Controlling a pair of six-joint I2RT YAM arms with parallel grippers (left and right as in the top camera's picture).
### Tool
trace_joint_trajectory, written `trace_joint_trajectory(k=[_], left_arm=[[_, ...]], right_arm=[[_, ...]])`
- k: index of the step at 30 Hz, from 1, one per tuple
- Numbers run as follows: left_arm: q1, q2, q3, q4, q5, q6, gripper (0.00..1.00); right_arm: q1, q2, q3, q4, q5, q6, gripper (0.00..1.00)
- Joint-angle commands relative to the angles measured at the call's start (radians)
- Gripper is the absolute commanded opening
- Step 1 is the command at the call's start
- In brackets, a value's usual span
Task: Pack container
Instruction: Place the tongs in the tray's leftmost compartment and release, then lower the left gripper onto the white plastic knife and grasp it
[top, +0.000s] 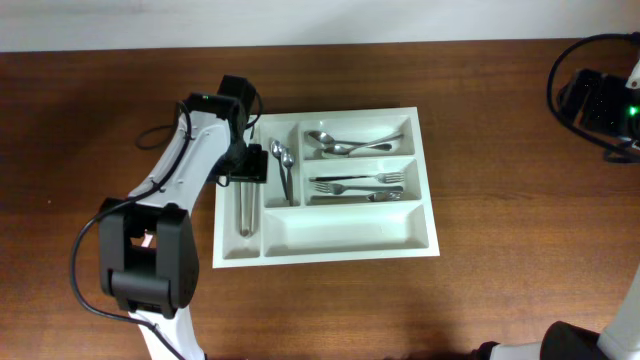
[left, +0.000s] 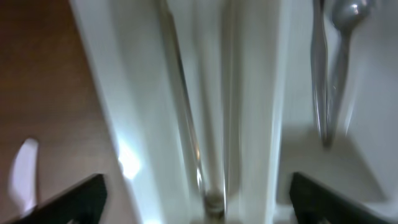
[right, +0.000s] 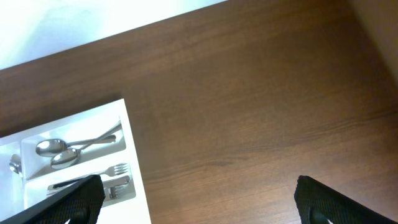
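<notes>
The container (top: 325, 242) is a white cutlery tray in the middle of the table. My left gripper (top: 246, 166) hangs low over its leftmost narrow compartment. In the left wrist view this gripper (left: 196, 190) is open, its black fingers (left: 81, 199) wide apart, and a pair of tongs (left: 186, 112) lies loose in the compartment between them. The tongs rest lengthwise, untouched by the fingers. My right gripper (right: 199, 202) is open and empty above bare wood, off to the right of the container's rim (right: 134, 174).
Spoons (top: 283, 163) lie in the second narrow compartment, more spoons (top: 350, 144) in the top wide one, and forks (top: 362, 183) in the middle one. The bottom wide compartment holds nothing. The right arm (top: 600, 100) sits at the far right table edge.
</notes>
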Motion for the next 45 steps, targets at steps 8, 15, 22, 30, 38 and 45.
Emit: trace_joint_trajectory(k=[8,15,22,30,38,45], left_arm=[[0.036,-0.120,0.301,-0.315,-0.153,0.214,0.99],[0.238,-0.120,0.223,-0.319,-0.109,0.286,0.99],[0.430,-0.120,-0.009,-0.076,0.046,0.545,1.00],[0.514,-0.120,-0.222,0.151,0.005,0.698,0.80],[0.554,-0.120,-0.333,0.185,-0.051,0.605,0.76],[0.554,-0.119,-0.434,0.266,-0.072,0.609,0.74]], right_arm=[[-0.003,-0.013,0.009,-0.002,-0.005,-0.003,0.99],[-0.003,-0.013,0.009,-0.002,-0.005,-0.003,0.99],[-0.003,-0.013,0.009,-0.002,-0.005,-0.003,0.99],[-0.003,-0.013,0.009,-0.002,-0.005,-0.003,0.99],[-0.003,-0.013,0.009,-0.002,-0.005,-0.003,0.99],[-0.003,-0.013,0.009,-0.002,-0.005,-0.003,0.98]])
